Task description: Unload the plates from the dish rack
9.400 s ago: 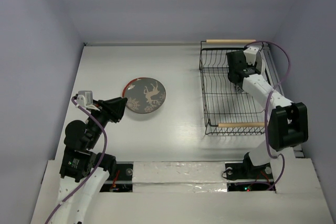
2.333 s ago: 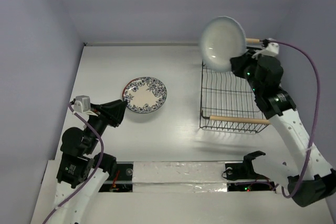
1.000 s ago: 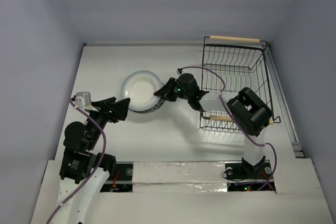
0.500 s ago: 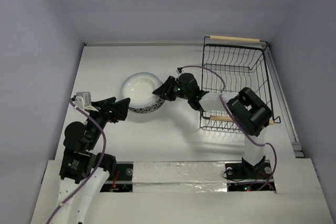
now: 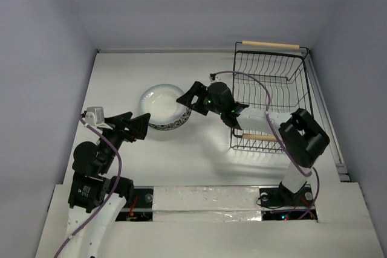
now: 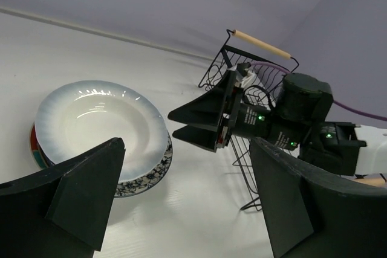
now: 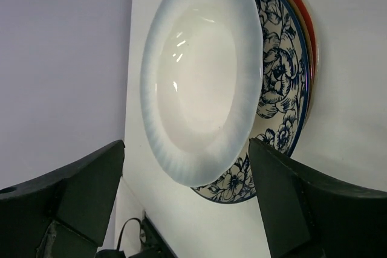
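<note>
A stack of plates [image 5: 162, 107] lies left of centre on the white table. Its top plate [image 7: 196, 70] is pale white with a bluish rim. Below it I see a blue-flowered plate [image 7: 279, 83] and a red rim [image 7: 307, 25]. My right gripper [image 5: 186, 102] stands open just right of the stack, touching no plate, and the jaws frame the stack in the right wrist view. My left gripper [image 5: 138, 126] hovers open at the stack's near-left side, holding nothing. The black wire dish rack [image 5: 272, 89] on the right holds no plates.
The rack's two wooden handles [image 5: 270, 45] lie at its far and near ends. My right arm [image 5: 260, 119] stretches from the rack's near-right corner toward the stack. Purple walls close in the table on the left, back and right.
My right gripper has opened, let go of the pale plate onto the stack and drawn back a little to the right. The left gripper's jaws have stayed as open as before.
</note>
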You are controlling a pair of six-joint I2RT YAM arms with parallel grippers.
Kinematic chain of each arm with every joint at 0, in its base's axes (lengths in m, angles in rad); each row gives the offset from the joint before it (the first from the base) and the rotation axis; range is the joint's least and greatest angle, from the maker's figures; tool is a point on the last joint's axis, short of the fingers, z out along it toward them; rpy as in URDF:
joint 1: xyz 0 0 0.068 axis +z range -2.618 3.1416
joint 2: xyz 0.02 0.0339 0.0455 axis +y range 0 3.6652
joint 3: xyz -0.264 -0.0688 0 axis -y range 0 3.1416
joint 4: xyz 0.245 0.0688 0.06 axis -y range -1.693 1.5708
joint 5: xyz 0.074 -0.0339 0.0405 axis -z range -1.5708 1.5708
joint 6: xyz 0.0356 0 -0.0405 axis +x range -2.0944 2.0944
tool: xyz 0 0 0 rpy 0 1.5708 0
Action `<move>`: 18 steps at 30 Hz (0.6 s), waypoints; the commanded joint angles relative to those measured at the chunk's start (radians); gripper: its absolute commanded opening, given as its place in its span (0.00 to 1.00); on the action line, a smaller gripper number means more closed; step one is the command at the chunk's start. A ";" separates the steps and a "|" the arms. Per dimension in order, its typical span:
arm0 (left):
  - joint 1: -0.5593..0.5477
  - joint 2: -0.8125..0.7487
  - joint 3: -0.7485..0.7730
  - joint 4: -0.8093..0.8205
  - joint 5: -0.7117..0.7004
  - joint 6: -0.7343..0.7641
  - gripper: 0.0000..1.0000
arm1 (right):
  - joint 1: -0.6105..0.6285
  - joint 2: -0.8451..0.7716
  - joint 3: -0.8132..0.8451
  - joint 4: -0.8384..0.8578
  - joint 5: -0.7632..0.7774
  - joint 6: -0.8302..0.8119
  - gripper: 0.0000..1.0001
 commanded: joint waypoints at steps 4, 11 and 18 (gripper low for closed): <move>0.003 -0.003 0.015 0.018 -0.009 0.003 0.88 | 0.022 -0.131 0.022 -0.081 0.177 -0.098 0.90; 0.003 0.014 0.027 0.016 -0.021 0.012 0.96 | 0.042 -0.345 0.081 -0.193 0.271 -0.210 0.43; 0.003 0.037 0.056 0.044 -0.009 0.030 0.97 | 0.042 -0.767 -0.093 -0.124 0.349 -0.375 0.00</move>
